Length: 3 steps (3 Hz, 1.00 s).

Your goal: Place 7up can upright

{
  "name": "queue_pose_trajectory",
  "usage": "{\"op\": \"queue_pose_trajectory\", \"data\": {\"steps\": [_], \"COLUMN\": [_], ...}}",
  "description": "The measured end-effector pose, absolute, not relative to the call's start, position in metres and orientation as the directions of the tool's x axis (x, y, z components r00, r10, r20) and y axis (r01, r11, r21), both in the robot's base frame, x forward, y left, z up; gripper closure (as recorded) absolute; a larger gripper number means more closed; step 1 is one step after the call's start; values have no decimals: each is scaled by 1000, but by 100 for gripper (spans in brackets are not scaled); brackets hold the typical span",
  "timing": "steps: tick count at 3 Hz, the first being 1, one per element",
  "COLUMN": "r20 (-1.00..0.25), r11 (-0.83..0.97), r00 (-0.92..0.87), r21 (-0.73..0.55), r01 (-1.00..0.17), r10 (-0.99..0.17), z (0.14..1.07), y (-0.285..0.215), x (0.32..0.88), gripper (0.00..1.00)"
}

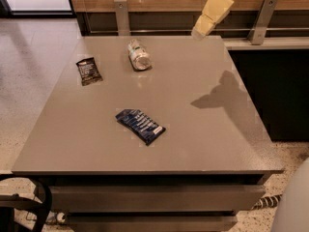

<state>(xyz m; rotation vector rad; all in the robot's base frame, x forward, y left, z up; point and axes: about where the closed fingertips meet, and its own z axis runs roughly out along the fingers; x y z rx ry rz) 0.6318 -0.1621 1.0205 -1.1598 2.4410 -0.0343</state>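
The robot's cream-coloured gripper point(203, 28) hangs in the air over the far right edge of the flat grey square table point(217, 139), its tip pointing down and to the left. Whether it is open or closed cannot be told, and nothing shows in its grip. Well to its left and a little nearer the camera, the small silvery-white aluminium 7up can point(139, 55) with pale green markings lies on its side on the tabletop. Further left of the gripper lies a flat black packet point(89, 70). A flat blue wrapper point(140, 126) lies well apart from the gripper, nearer the camera and to its left, around the table's middle. The arm's dark shadow point(219, 93) falls on the table below the gripper.
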Motion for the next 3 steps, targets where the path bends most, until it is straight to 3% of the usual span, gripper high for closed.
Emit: {"op": "queue_pose_trajectory", "data": {"steps": [3], "r20": [-507], "r11": [798], "r00": [-656], "r21": [-116], "r01": [-591], "r10": [-559], "z": [1017], "y": [-95], "x": [649], "gripper": [0]}}
